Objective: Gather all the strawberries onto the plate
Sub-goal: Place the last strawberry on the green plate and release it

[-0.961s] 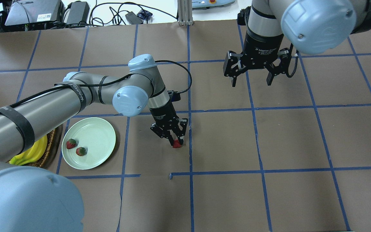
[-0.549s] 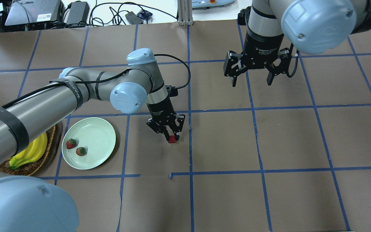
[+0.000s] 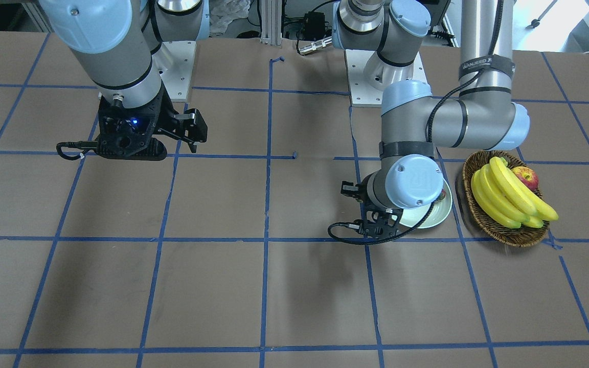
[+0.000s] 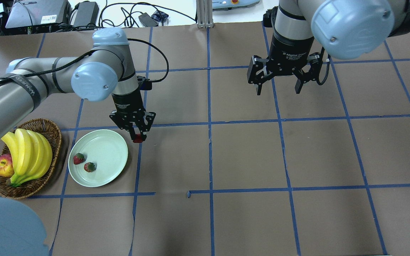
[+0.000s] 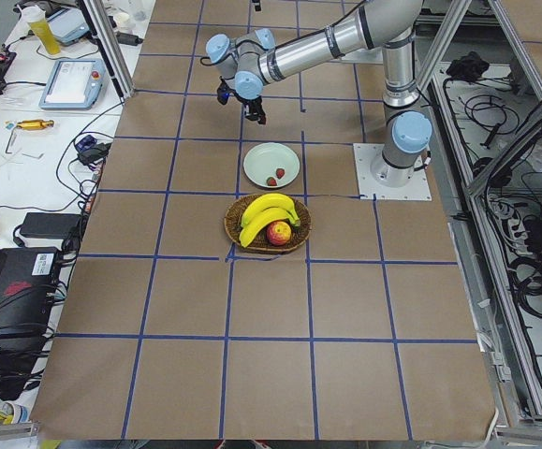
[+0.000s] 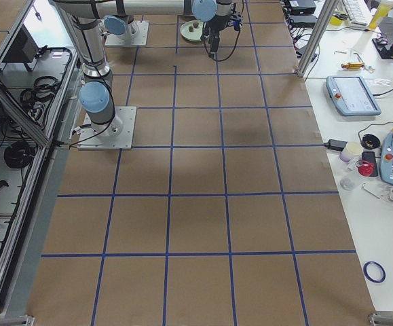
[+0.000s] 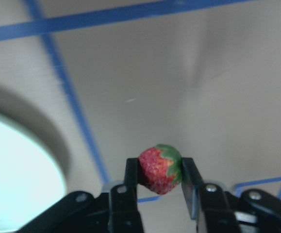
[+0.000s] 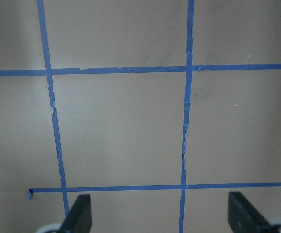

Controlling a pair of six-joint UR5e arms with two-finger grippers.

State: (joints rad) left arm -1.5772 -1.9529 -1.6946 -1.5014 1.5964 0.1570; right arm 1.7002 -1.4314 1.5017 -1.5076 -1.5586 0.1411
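My left gripper (image 4: pixel 138 137) is shut on a red strawberry (image 4: pixel 138 139) with a green top and holds it above the table just off the plate's far right rim. The wrist view shows the strawberry (image 7: pixel 160 168) pinched between both fingers. The pale mint-green plate (image 4: pixel 109 149) lies at the left front with two strawberries on it, one (image 4: pixel 79 158) left of the other (image 4: pixel 90 166). In the front-facing view the left arm hides most of the plate (image 3: pixel 436 215). My right gripper (image 4: pixel 279 89) is open and empty, high over the far right of the table.
A brown wicker basket (image 4: pixel 50 131) with bananas (image 4: pixel 30 156) and a red apple (image 4: pixel 3 166) stands left of the plate. Blue tape lines grid the brown table. Cables and boxes lie beyond the far edge.
My left gripper has carried the strawberry left and away from the table's middle, to the plate's far right rim. The right arm has not moved.
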